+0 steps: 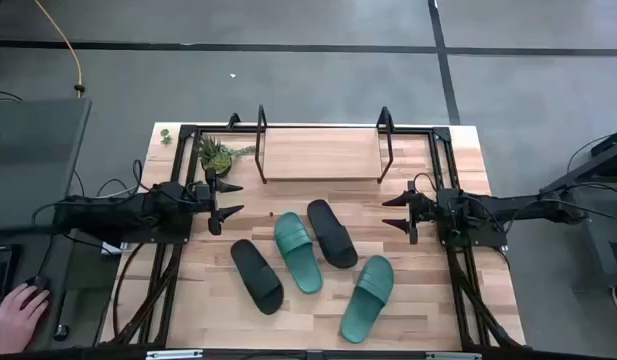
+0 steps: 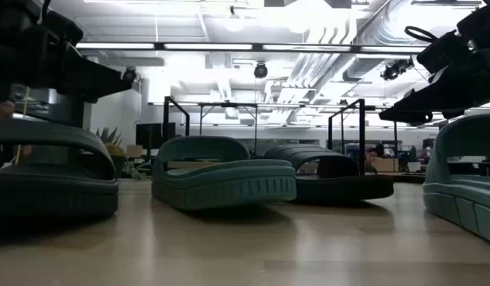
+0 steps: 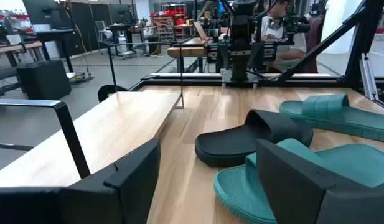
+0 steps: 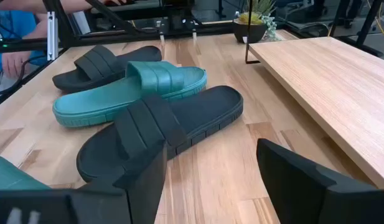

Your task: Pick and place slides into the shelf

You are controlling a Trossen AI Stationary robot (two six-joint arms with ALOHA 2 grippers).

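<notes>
Four slides (image 1: 310,266) flat on the bench (image 1: 428,310), between the two sets of fingers and in front of the shelf (image 1: 321,154). Left fingers (image 1: 224,205) spread apart, gripping nothing, well above the bench, short of the slides. Right fingers (image 1: 400,213) spread wide, likewise unladen, near a black slide (image 4: 160,127). Shelf board bare, beyond both.

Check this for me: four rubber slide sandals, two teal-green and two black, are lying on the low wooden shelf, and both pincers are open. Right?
One thing is wrong: the four rubber slide sandals, two teal-green and two black, lie on the wooden tabletop, not the low wooden shelf, as the high view shows. Both pincers are open.
</notes>
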